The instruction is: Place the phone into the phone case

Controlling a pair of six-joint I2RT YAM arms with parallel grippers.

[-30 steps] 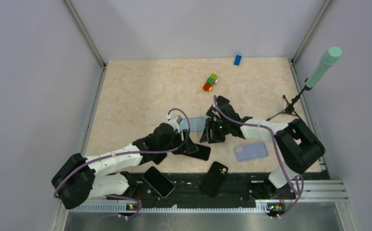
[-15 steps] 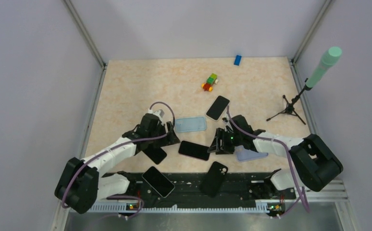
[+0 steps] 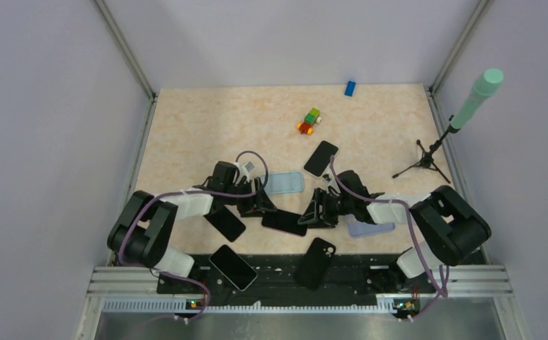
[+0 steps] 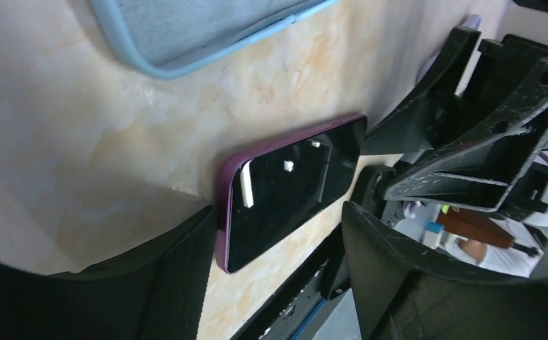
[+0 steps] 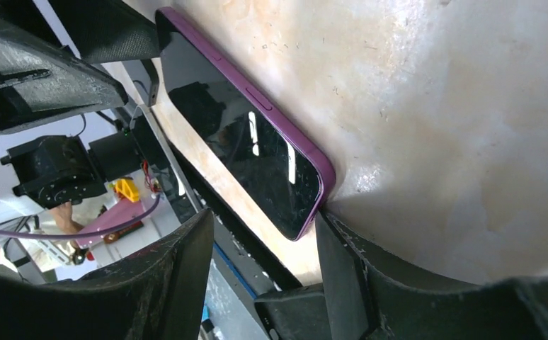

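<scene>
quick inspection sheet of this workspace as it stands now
surface: beige marbled table, nothing spilled
job's things: purple phone flat, screen up; light blue case beside it, empty
clutter: black phone, dark phone, lilac case, toy car, blue brick; third phone and black case on near rail
grippers: left gripper and right gripper open, one at each end of purple phone
cables: purple cables loop over both arms, no snag seen
surroundings: grey walls, green mic on tripod

The blue case [image 4: 207, 28] runs off the left wrist view's top; the right arm [image 3: 390, 210] half covers the lavender case [image 3: 370, 229].
</scene>
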